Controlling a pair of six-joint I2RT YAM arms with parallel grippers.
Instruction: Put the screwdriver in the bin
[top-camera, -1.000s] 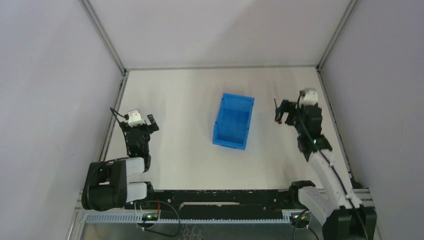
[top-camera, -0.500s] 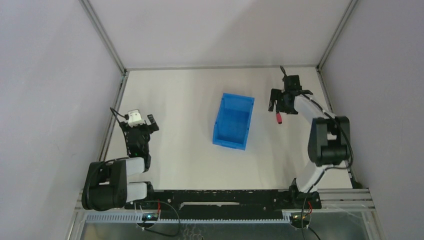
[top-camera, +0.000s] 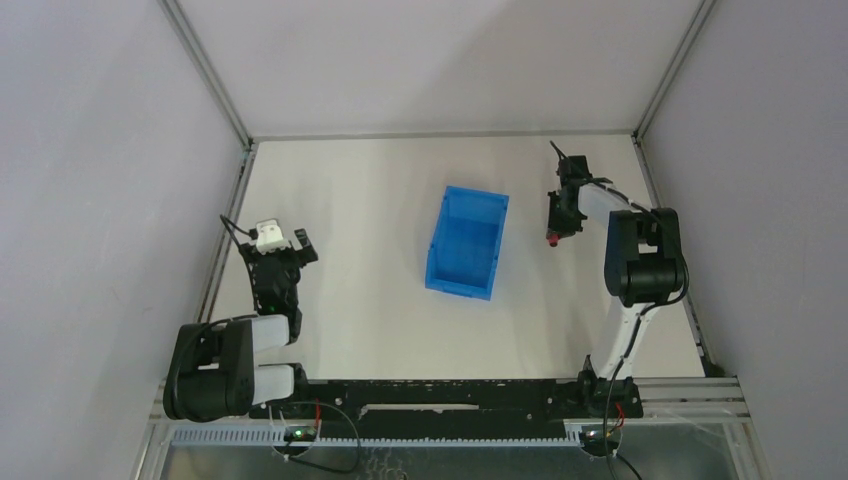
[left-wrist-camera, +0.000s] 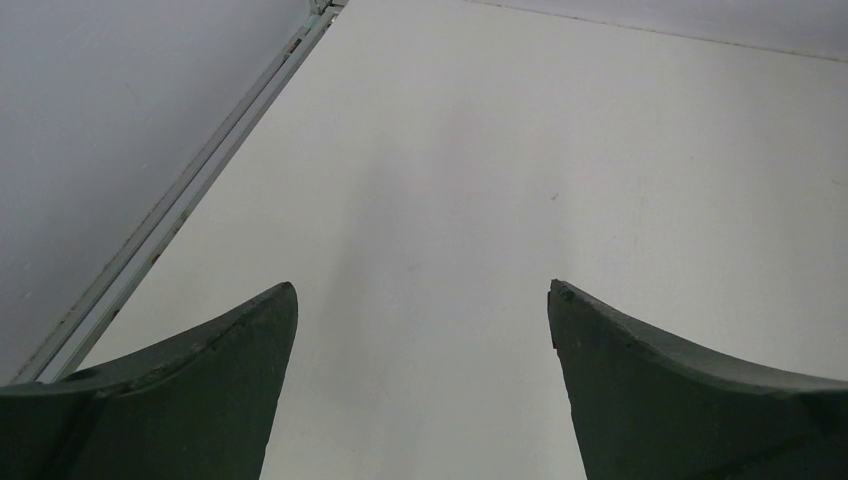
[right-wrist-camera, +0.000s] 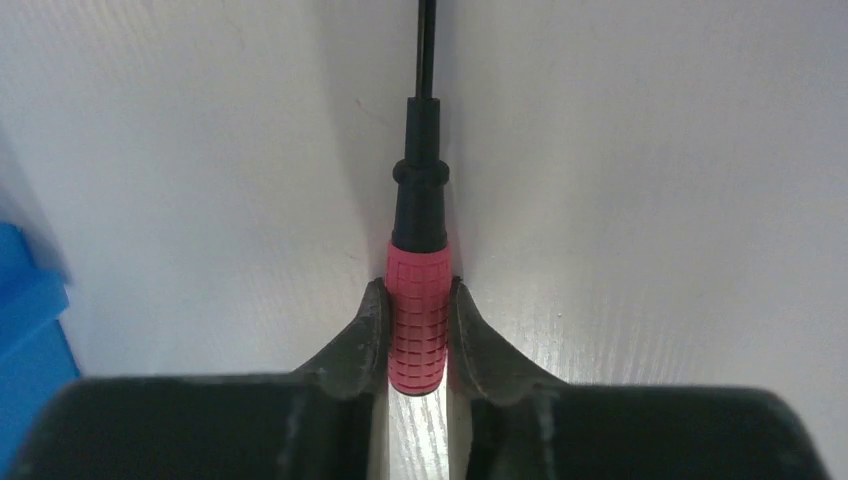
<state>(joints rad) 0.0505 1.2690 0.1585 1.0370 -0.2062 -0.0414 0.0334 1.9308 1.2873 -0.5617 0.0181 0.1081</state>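
The screwdriver (right-wrist-camera: 419, 320) has a red handle and a thin black shaft that points away from the wrist, low against the white table. My right gripper (right-wrist-camera: 418, 290) is shut on the red handle, with one finger pressed on each side. From above, that gripper (top-camera: 556, 226) sits right of the blue bin (top-camera: 468, 240), and only the red end of the screwdriver (top-camera: 551, 241) shows below it. The bin's blue wall (right-wrist-camera: 25, 320) shows at the left edge of the right wrist view. My left gripper (top-camera: 283, 246) stands open and empty, far left of the bin, its jaws (left-wrist-camera: 422, 290) over bare table.
Grey walls and metal frame rails (top-camera: 228, 215) close in the white table (top-camera: 370, 190) on the left, right and far sides. The arm bases and a black rail (top-camera: 440, 392) run along the near edge.
The right arm stretched forward over the screwdriver. Its jaws, wide apart half a second ago, have closed on the red handle. The left arm and the bin have not moved.
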